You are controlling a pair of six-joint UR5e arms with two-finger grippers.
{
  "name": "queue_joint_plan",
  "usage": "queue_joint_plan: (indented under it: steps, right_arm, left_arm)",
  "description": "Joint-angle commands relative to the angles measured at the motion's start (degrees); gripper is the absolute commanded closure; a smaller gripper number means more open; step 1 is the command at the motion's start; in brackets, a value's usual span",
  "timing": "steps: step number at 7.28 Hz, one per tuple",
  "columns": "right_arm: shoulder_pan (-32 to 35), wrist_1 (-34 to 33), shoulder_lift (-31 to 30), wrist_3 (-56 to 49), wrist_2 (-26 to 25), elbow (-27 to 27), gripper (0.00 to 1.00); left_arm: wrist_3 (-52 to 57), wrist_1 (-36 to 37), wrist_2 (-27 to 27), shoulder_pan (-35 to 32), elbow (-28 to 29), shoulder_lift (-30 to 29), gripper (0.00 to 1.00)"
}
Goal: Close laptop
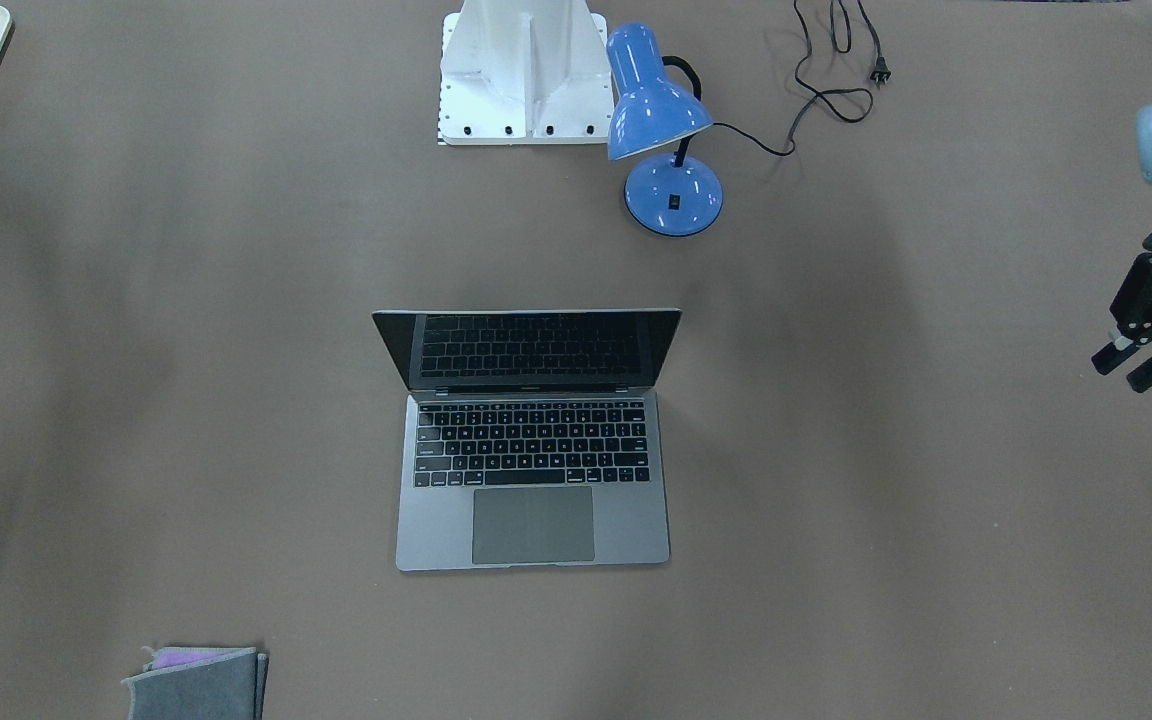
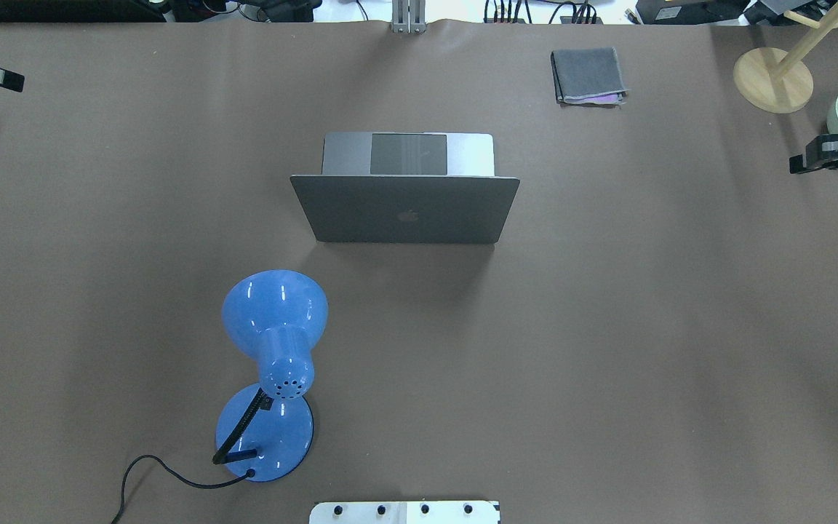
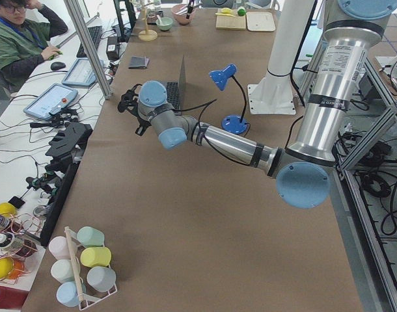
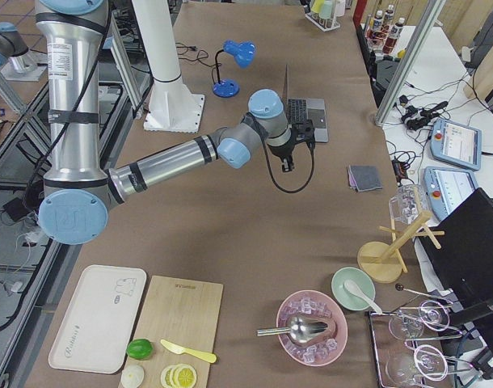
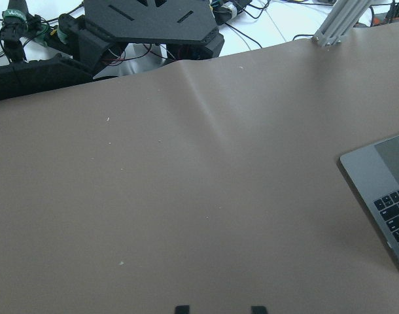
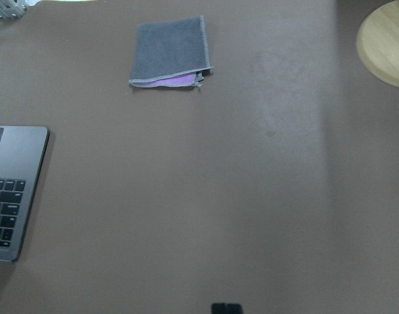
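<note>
The silver-grey laptop (image 1: 533, 470) stands open mid-table, its dark screen upright and its black keys and trackpad showing. From overhead its lid (image 2: 404, 207) with the apple logo faces me. My left gripper (image 1: 1121, 372) is nearly closed and empty, far out to the laptop's side; its wrist view shows the two fingertips apart (image 5: 219, 309) and one laptop corner (image 5: 382, 196). My right gripper (image 2: 797, 164) hovers far to the other side, with its fingertips together and empty (image 6: 226, 307). Its wrist view shows a laptop corner (image 6: 10, 190).
A blue desk lamp (image 2: 273, 364) with a loose cord (image 1: 836, 60) stands between the laptop and the white robot base (image 1: 523, 70). A folded grey cloth (image 2: 588, 75) lies beyond the laptop. A wooden stand (image 2: 773, 78) is at the far right corner.
</note>
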Motion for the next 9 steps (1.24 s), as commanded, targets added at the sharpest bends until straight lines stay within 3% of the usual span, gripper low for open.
queue_joint_plan:
  steps: [1, 3, 4, 5, 7, 9]
  right_arm:
    - [-7.3, -0.2, 0.0, 9.9, -5.3, 4.7, 1.00]
    - [-11.7, -0.3, 0.8, 13.6, -6.3, 7.3, 1.00]
    - [-15.1, -2.0, 3.1, 20.2, -7.3, 9.2, 1.00]
    - [-19.6, -10.5, 7.0, 22.6, -12.5, 11.7, 1.00]
    - [-25.0, -31.9, 21.5, 24.6, -18.6, 13.0, 1.00]
    - [-30.3, -34.4, 26.3, 28.1, -23.2, 11.4, 1.00]
  left_arm:
    - [-13.4, 0.0, 0.1, 5.8, -6.1, -0.2, 1.00]
    - [-21.2, -0.1, 0.0, 9.6, -8.7, -0.2, 1.00]
    - [-25.9, -0.1, 0.0, 12.1, -10.4, -0.2, 1.00]
    - [-31.1, -0.1, 0.3, 14.9, -12.0, -1.4, 1.00]
    - [-36.6, 0.0, 8.3, 21.9, -12.6, -3.0, 1.00]
    - [-39.8, 0.6, 12.4, 26.2, -12.3, -4.4, 1.00]
